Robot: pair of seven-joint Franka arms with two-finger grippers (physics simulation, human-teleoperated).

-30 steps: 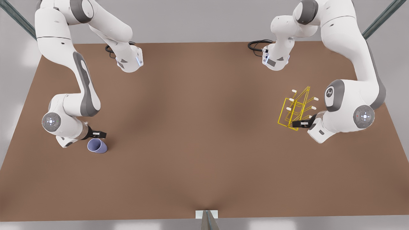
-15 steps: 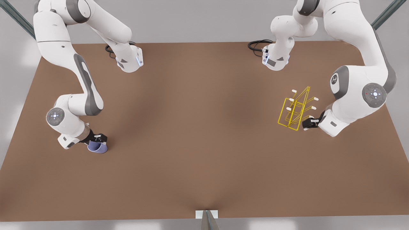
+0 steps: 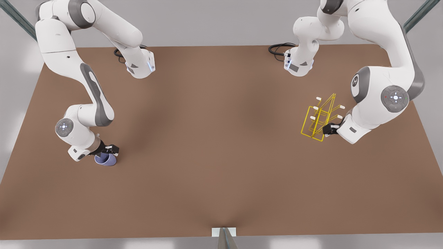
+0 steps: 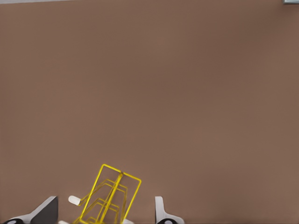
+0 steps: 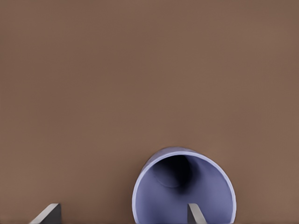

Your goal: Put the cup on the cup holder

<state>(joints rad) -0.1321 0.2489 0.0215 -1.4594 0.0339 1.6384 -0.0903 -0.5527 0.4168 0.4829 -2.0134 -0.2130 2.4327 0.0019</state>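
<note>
Right pincer [image 3: 110,151] straddles the cup's [image 3: 105,160] rim, fingers spread, nothing gripped. Left pincer [image 3: 328,129] spread around the cup holder [image 3: 316,121]. Cup sits on the surface [image 3: 214,138], far from the holder; lift and hanging remain.

A simulated robot test cell is indicated by a bare brown tabletop [image 3: 214,145], grey walls and metal struts [image 3: 415,17].

We record a plain matte brown tabletop [image 3: 214,145] stretching away beneath each end effector, evenly lit. Beyond its far edge stands a pale grey wall [image 3: 214,20], with dark green struts [image 3: 413,19] at both corners.
</note>
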